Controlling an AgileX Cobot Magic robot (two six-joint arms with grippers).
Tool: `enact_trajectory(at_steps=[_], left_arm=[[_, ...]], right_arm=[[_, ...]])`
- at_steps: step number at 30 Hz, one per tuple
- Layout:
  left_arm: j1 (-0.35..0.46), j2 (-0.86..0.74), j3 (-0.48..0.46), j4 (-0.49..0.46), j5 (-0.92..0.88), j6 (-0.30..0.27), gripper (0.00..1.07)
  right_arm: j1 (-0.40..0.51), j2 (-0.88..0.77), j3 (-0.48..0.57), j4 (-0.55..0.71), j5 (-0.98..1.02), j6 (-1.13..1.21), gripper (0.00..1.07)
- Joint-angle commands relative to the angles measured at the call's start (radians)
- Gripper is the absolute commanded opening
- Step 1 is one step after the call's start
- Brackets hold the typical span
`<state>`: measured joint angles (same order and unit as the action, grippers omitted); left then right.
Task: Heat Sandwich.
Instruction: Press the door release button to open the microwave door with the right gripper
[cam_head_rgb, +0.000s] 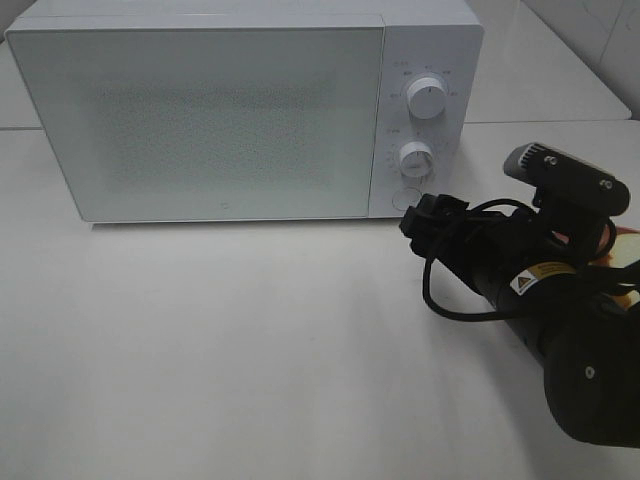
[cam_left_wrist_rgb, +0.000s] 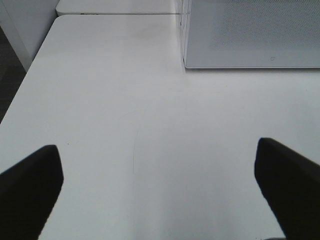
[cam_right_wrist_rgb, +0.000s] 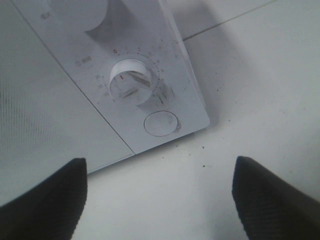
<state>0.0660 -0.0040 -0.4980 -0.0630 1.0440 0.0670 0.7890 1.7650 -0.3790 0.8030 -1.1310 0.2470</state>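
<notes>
White bread is nowhere plain to see; only an orange scrap (cam_head_rgb: 628, 265) shows behind the right arm, and I cannot tell if it is the sandwich; the microwave (cam_head_rgb: 200, 110) is shut; the right tool (cam_right_wrist_rgb: 160, 165), released, faces its round button (cam_right_wrist_rgb: 160, 123); the left tool (cam_left_wrist_rgb: 157, 147) hangs released over the desk (cam_left_wrist_rgb: 100, 75); heating seems not yet begun.

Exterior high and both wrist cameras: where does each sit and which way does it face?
Exterior high: above, looking down on the closed microwave and white table; right arm shows.
Left wrist: on the left arm, facing along the table to the microwave's door corner; open left claw.
Right wrist: on the right arm, facing the lower dial and round button; open right claw.
Shared: exterior high and right wrist both show that dial and button.
</notes>
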Motion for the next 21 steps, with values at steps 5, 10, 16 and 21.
enact_trajectory(at_steps=[5,10,16,21], left_arm=[[-0.002,-0.027,0.003,0.002,-0.016,-0.004,1.03],[-0.002,-0.027,0.003,0.002,-0.016,-0.004,1.03],[-0.002,-0.027,0.003,0.002,-0.016,-0.004,1.03],[-0.002,-0.027,0.003,0.002,-0.016,-0.004,1.03]], right_arm=[[0.005,-0.004,-0.007,-0.006,-0.007,0.458,0.76],[0.005,-0.004,-0.007,-0.006,-0.007,0.748,0.75],[0.005,-0.004,-0.007,-0.006,-0.005,0.941,0.61],[0.005,-0.004,-0.007,-0.006,-0.004,0.965,0.35]])
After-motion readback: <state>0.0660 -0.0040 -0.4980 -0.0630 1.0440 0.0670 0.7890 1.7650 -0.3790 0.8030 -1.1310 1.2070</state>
